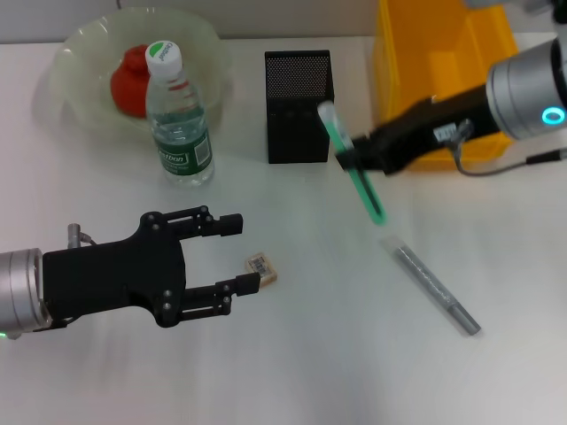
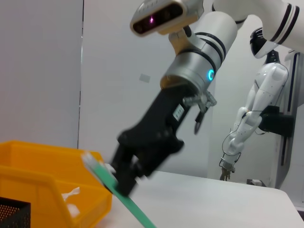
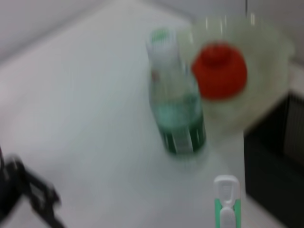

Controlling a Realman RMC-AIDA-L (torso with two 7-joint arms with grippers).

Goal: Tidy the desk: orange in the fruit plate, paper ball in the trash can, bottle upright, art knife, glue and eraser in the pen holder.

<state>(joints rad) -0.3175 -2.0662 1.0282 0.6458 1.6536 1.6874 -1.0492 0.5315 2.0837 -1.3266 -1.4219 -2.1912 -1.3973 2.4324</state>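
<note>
Right gripper (image 1: 347, 152) clamps the art knife (image 1: 354, 168) mid-shaft, lifted just beside the pen holder (image 1: 299, 106) — needs tilting upright, tip centred over the mesh opening before release. Left gripper (image 1: 239, 252) hovers spread wide, the eraser (image 1: 261, 266) just beyond its fingertips — ungrasped.

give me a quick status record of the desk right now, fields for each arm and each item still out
right tool: shut on art knife, held tilted beside pen holder
left tool: open, at eraser
glue: lying on the desk
orange: in fruit plate
bottle: upright
trash can: behind right arm
paper ball: not visible on desk
</note>
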